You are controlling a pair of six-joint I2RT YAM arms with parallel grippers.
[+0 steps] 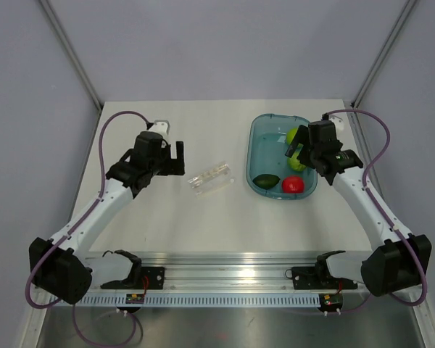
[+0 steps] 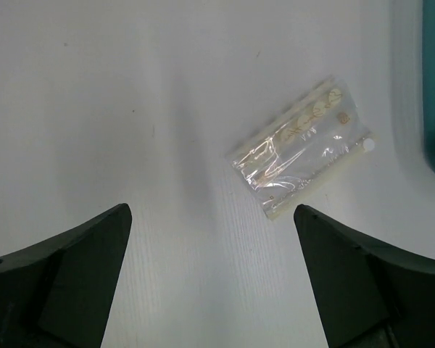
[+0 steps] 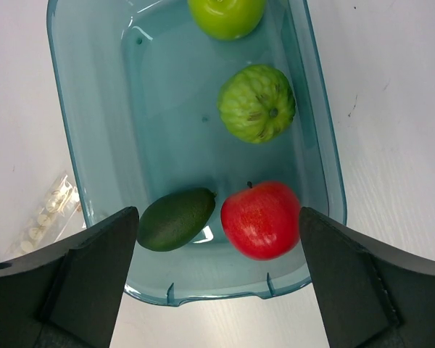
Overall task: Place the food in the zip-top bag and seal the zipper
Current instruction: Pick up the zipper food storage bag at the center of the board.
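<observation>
1. Top external view: left arm reaches in from the near left corner. The left gripper (image 1: 178, 158) hangs over the table (image 1: 167, 225), left of centre. Jaws spread wide, nothing between them.
2. Left wrist view: both fingers (image 2: 80, 268) frame bare table. The bag lies ahead of them and toward the right finger, clear of both.
3. Bag (image 2: 301, 148): clear, crinkly, flat on the table, set at a slant. It lies between the left gripper and the tray, touching neither. Pale markings show through the plastic; print or contents, cannot tell.
4. Tray (image 1: 251, 148): teal, see-through, on the table right of centre, near the bag but apart from it.
5. Food (image 3: 175, 219): dark green, oval, on its side in the near left corner of the tray, not in the bag. The red fruit (image 3: 261, 220) sits just beside it to the right; whether they touch, cannot tell.
6. Farther back in the tray: a bumpy green fruit (image 3: 257, 103), then a smooth lime-green fruit (image 3: 227, 13), cut by the top edge of the right wrist view.
7. Right gripper (image 1: 299, 147): over the right side of the tray, above the fruit. Jaws spread wide, holding nothing. In the right wrist view the food and red fruit lie below, between the two fingers.
</observation>
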